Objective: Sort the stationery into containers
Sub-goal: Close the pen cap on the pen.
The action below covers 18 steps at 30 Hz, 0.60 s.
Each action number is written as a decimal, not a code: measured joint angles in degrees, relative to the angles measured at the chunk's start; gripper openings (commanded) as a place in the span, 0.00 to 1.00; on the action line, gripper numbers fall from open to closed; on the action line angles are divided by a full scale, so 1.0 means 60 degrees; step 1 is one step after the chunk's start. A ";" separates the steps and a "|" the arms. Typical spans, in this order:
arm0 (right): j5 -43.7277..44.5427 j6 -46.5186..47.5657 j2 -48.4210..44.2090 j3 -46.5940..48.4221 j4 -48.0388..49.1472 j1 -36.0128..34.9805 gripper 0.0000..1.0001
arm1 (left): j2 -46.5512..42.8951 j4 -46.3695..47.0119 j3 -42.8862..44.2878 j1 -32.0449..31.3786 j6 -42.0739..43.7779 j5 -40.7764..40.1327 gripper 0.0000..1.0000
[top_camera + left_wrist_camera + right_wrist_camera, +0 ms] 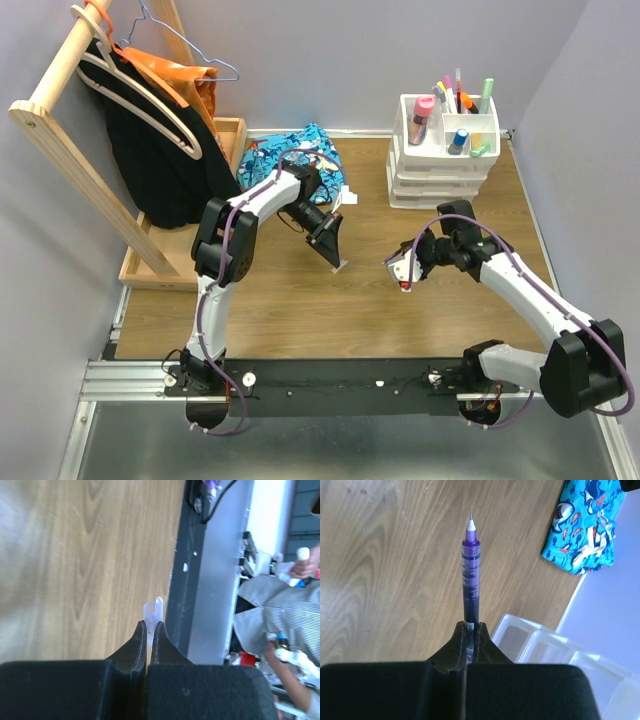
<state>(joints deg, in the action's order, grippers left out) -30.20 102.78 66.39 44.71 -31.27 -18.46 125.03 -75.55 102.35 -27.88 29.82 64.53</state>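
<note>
A clear cap (152,614) tight in left pincer (150,628) — purple pen (470,575) tight in right pincer (471,628).

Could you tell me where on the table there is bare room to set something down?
Bare wood lies between the left tool, the right tool and the black rail, and at the back between the blue cloth and the white organiser. It is crowded in its top compartments and beside the wooden tray.
</note>
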 measured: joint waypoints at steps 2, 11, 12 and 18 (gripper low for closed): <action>0.0007 0.0346 0.0233 0.0026 0.0098 -0.0004 0.01 | 0.0000 -0.0066 -0.0288 -0.0029 0.0055 0.0160 0.00; 0.0237 0.0973 0.1402 0.0382 0.0812 -0.0393 0.00 | 0.0022 -0.0255 -0.0280 -0.0193 -0.0255 0.0892 0.00; 0.0288 0.0947 0.1603 0.0561 0.0867 -0.0517 0.01 | 0.0025 -0.0244 -0.0171 -0.0208 -0.0313 0.1031 0.00; 0.0725 0.0579 0.2218 0.1151 0.1585 -0.1078 0.00 | 0.0022 -0.0215 -0.0288 -0.0470 -0.0747 0.1665 0.00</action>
<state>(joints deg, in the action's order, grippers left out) -25.85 106.26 79.70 51.62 -21.76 -24.93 125.16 -76.84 100.62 -30.70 25.34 74.52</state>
